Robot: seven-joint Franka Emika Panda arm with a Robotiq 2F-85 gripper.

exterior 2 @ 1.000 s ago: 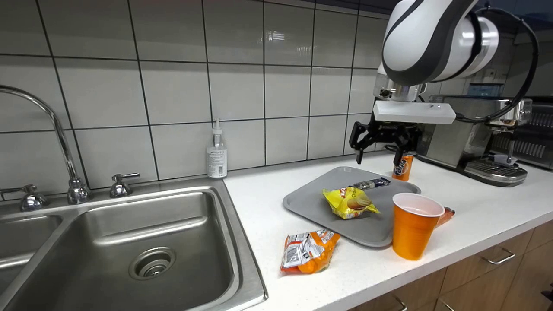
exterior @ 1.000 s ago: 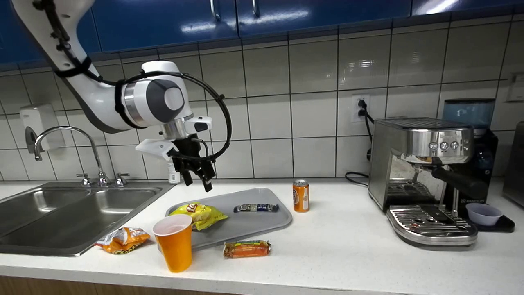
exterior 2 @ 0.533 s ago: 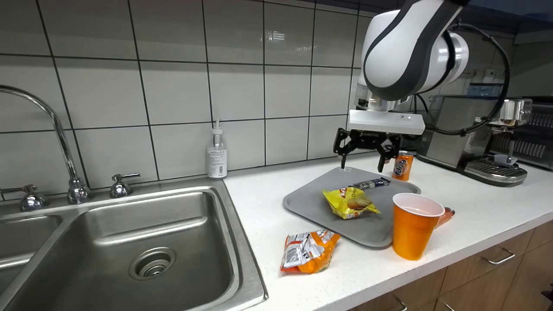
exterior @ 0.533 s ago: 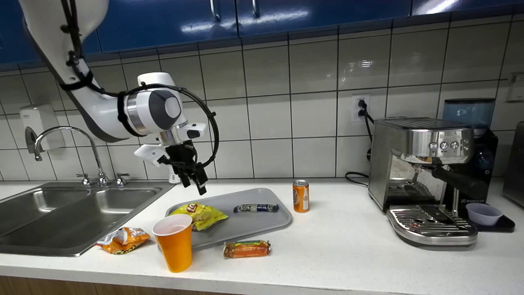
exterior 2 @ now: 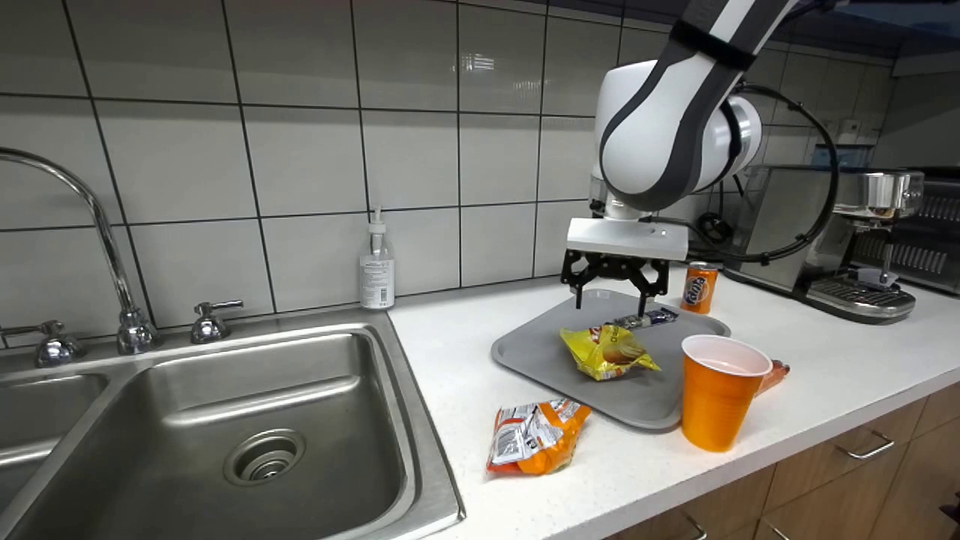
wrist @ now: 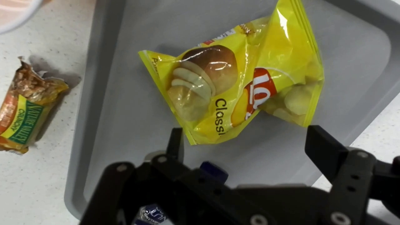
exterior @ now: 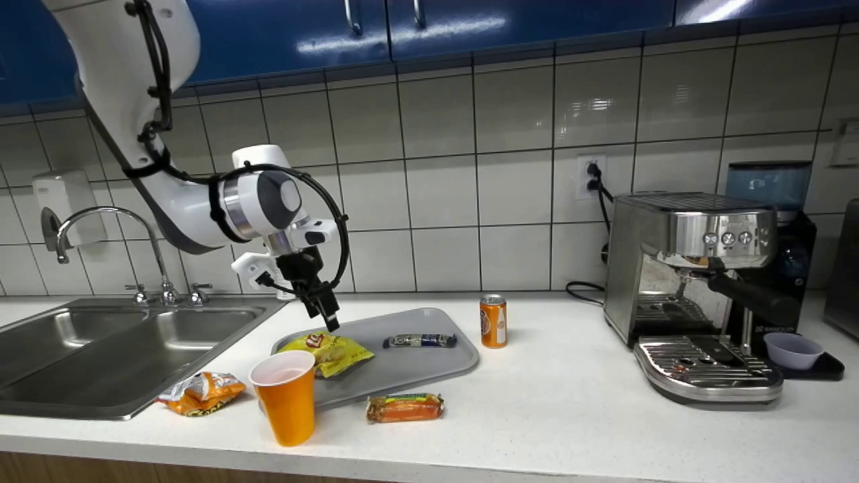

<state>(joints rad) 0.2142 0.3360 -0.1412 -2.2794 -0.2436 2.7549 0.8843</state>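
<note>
Working remotely, I held my gripper point(exterior 2: 610, 309), empty and spread wide, over a gray tray point(exterior 2: 536, 346) on a kitchen counter point(exterior: 570, 416), close to a yellow chip bag point(wrist: 218, 87) lying on the tray near a blue-wrapped bar point(exterior: 420, 341). I judged the reach nearly complete and the grip not yet made; contact seemed absent, though my camera angles left the gap unclear

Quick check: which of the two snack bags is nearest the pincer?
The yellow bag: it lies on the grey tray, over which the open pincer hangs. The orange bag is farther off, on the counter between tray and sink.
</note>
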